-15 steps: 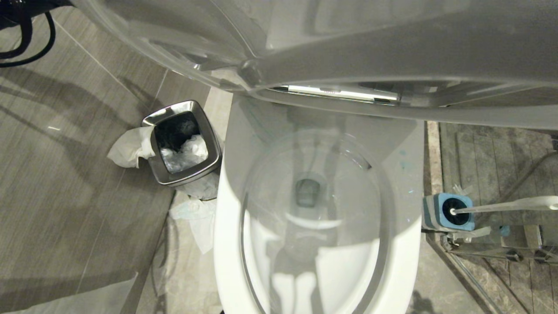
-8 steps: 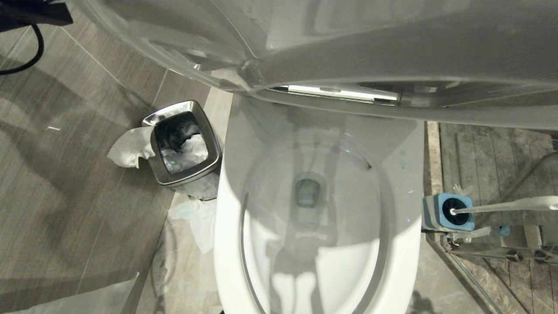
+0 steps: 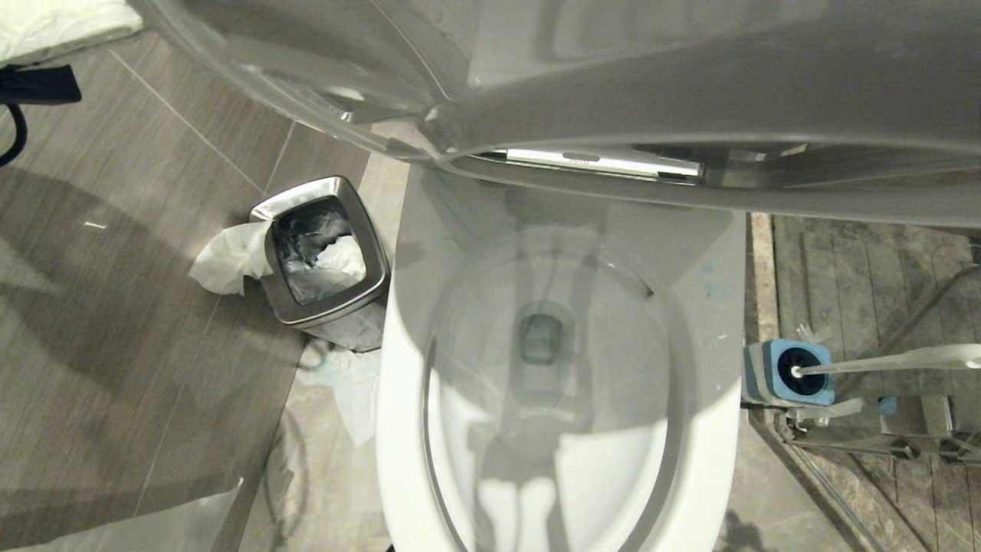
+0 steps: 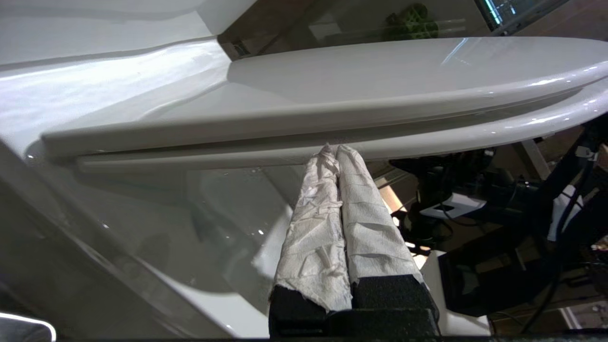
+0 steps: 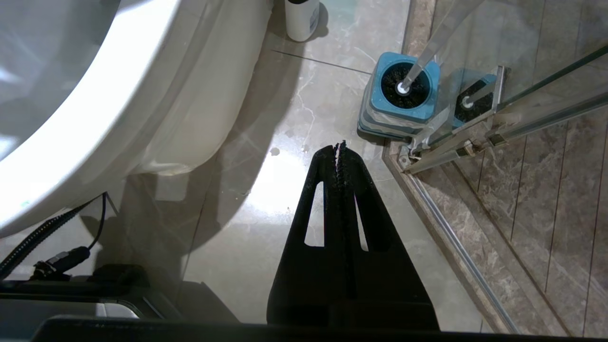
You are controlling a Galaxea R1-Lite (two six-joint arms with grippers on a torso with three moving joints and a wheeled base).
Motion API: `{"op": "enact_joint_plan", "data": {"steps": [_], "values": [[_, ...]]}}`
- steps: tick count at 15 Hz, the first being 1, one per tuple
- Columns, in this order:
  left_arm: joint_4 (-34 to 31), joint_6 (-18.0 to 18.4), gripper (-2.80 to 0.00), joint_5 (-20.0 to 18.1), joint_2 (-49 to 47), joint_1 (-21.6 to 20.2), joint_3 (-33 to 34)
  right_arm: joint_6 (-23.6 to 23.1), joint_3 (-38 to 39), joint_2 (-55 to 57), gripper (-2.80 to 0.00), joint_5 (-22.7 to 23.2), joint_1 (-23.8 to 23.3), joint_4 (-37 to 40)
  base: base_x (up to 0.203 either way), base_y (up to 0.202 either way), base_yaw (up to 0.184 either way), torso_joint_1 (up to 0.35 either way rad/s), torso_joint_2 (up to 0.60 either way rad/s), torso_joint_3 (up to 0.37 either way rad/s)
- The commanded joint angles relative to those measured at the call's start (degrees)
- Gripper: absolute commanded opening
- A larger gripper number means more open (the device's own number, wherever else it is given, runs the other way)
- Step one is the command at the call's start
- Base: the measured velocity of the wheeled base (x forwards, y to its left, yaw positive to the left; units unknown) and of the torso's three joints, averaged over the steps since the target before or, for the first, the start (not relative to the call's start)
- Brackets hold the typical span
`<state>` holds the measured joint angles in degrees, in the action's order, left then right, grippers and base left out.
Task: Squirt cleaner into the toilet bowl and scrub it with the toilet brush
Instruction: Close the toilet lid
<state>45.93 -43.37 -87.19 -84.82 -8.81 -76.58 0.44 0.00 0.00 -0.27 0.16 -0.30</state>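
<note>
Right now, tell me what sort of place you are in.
A bathroom, it seems: a white toilet bowl with its seat raised, a toilet brush standing in its blue holder beside it, and a steel waste bin with tissue.

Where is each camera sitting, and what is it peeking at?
Head view: high up, looking down into the toilet bowl; no arm clearly shows.
Left wrist view: behind the paper-wrapped left gripper, shut, facing the raised seat's edge.
Right wrist view: behind the shut right gripper, facing the floor.
Shared: head and right wrist views both show the toilet brush in its blue holder.
</note>
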Motion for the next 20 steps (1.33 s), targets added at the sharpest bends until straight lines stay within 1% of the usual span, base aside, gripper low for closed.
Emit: {"op": "enact_joint_plan", "data": {"steps": [1, 3, 7, 8, 12, 15, 20], "values": [[0.33, -0.22, -2.80, -0.48, 3.29, 0.40, 2.94, 0.00, 0.00, 0.09, -2.80, 0.01, 0.02, -0.05, 0.000, 0.000, 0.000, 0.000, 0.00, 0.000], [0.38, -0.22, -2.80, -0.48, 6.07, 0.92, 6.51, 0.00, 0.00, 0.09, -2.80, 0.01, 0.02, -0.05, 0.000, 0.000, 0.000, 0.000, 0.00, 0.000], [0.22, -0.30, -2.80, -0.48, 13.32, 1.59, 16.10, 0.00, 0.00, 0.09, -2.80, 0.01, 0.05, -0.05, 0.000, 0.000, 0.000, 0.000, 0.00, 0.000], [0.06, -0.37, -2.80, -0.48, 14.50, 2.51, 17.43, 0.00, 0.00, 0.09, -2.80, 0.01, 0.02, -0.05, 0.000, 0.000, 0.000, 0.000, 0.00, 0.000], [-0.11, 0.64, -2.80, -0.48, 15.27, 6.75, 19.22, 0.00, 0.00, 0.09, -2.80, 0.01, 0.02, -0.05, 0.000, 0.000, 0.000, 0.000, 0.00, 0.000], [0.94, 0.74, -2.80, -0.48, 15.06, 11.93, 18.80, 0.00, 0.00, 0.09, -2.80, 0.01, 0.02, -0.05, 0.000, 0.000, 0.000, 0.000, 0.00, 0.000], [2.24, 0.83, -2.80, -0.48, 13.82, 17.50, 17.11, 0.00, 0.00, 0.09, -2.80, 0.01, 0.02, -0.05, 0.000, 0.000, 0.000, 0.000, 0.00, 0.000]]}}
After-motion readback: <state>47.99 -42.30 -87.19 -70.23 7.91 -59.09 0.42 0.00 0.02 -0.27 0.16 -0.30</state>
